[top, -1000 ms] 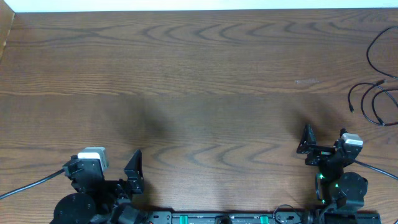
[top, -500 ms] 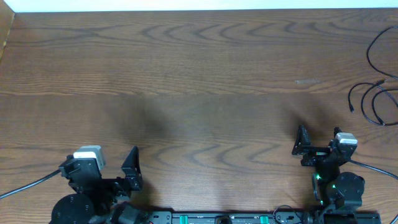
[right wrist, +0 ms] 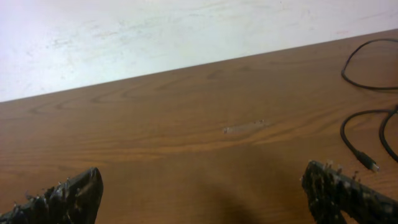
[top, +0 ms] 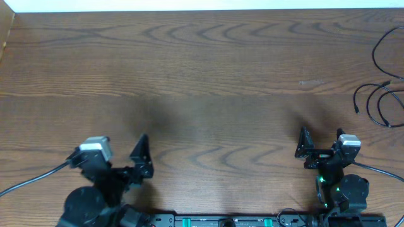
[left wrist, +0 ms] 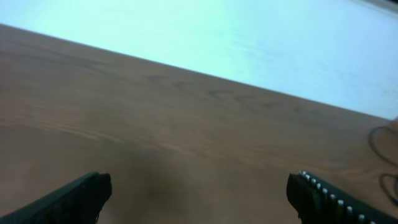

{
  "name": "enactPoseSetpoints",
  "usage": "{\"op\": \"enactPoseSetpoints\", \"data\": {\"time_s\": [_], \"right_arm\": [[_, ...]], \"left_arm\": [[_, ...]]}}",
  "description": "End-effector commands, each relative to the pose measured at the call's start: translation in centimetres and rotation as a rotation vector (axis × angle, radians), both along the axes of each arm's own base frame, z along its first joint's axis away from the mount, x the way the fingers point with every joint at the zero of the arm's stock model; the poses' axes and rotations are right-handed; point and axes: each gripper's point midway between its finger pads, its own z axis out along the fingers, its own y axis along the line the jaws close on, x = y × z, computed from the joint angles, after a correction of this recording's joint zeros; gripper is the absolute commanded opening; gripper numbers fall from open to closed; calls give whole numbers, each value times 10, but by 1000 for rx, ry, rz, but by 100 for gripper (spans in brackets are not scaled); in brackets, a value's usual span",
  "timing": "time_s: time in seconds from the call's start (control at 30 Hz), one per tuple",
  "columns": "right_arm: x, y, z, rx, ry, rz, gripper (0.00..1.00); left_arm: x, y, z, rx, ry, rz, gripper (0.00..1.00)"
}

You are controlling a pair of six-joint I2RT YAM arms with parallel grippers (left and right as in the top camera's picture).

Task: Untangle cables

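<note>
Thin black cables (top: 380,101) lie looped at the far right edge of the wooden table, with small plug ends; they also show at the right of the right wrist view (right wrist: 367,134) and faintly at the right edge of the left wrist view (left wrist: 387,162). No white cable is in view. My left gripper (top: 142,157) is open and empty near the front left. My right gripper (top: 319,146) is open and empty near the front right, well short of the cables. Both wrist views show wide-spread fingers over bare wood.
The brown wooden table (top: 202,88) stretches between the arms. A pale wall runs along its far edge (right wrist: 155,31). Thicker black leads run from the camera on each gripper off the frame sides.
My left arm has swung forward and to the right a little. My right gripper has shifted slightly left. The cables have not moved.
</note>
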Motion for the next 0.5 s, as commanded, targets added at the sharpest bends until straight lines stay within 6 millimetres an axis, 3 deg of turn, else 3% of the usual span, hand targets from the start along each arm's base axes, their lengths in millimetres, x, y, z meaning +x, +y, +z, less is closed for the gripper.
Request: {"op": "enactPoseSetpoints", "data": {"time_s": [0.0,0.1,0.23,0.47], "right_arm": [[0,1,0,7,-4,4,99],[0,1,0,7,-4,3,99],[0,1,0,7,-4,3,99],[0,1,0,7,-4,3,99]], "left_arm": [[9,-19,-22,-69,15,-61,96],[20,-27,-47,-126,45,-55,96],[28,-49,-63,-187,46,-135,96],[34,-44,-100,-146,109,-90,96]]}}
